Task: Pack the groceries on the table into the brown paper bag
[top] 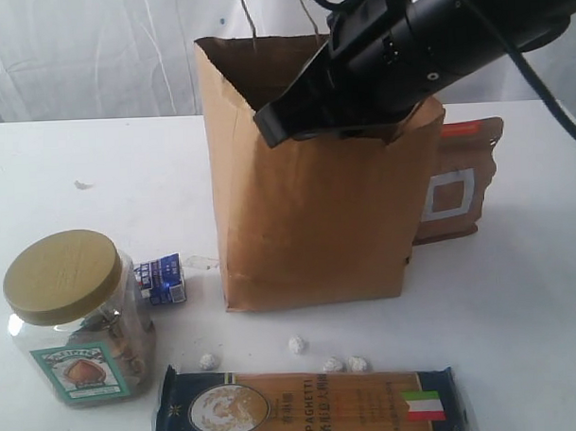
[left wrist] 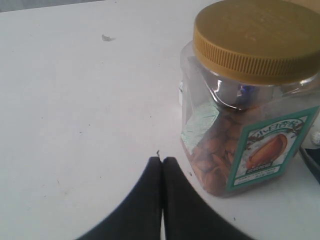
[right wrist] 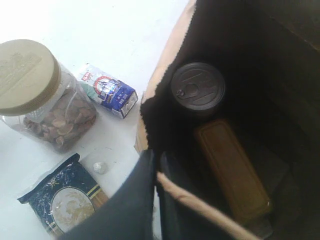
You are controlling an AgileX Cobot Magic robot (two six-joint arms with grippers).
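Note:
The brown paper bag [top: 307,224] stands upright mid-table. My right gripper [top: 266,126] [right wrist: 156,157] is at its front rim [right wrist: 155,85], shut with the paper edge pinched between the fingers. Inside lie the dark pull-tab jar [right wrist: 197,89] and the yellow bottle [right wrist: 232,172]. The tan-lidded jar [top: 79,322] [left wrist: 250,100] [right wrist: 40,100] stands front left, the small carton [top: 162,278] [right wrist: 110,91] beside it. The spaghetti packet [top: 314,408] [right wrist: 60,200] lies at the front with foil balls [top: 297,345] [right wrist: 100,167] above it. My left gripper [left wrist: 162,161] is shut and empty, beside the jar. The brown pouch [top: 462,186] leans behind the bag.
The white table [top: 97,165] carries a small scrap [top: 82,185] [left wrist: 106,37] at the far left. A white curtain hangs behind. The right arm's black body covers the bag's opening in the exterior view.

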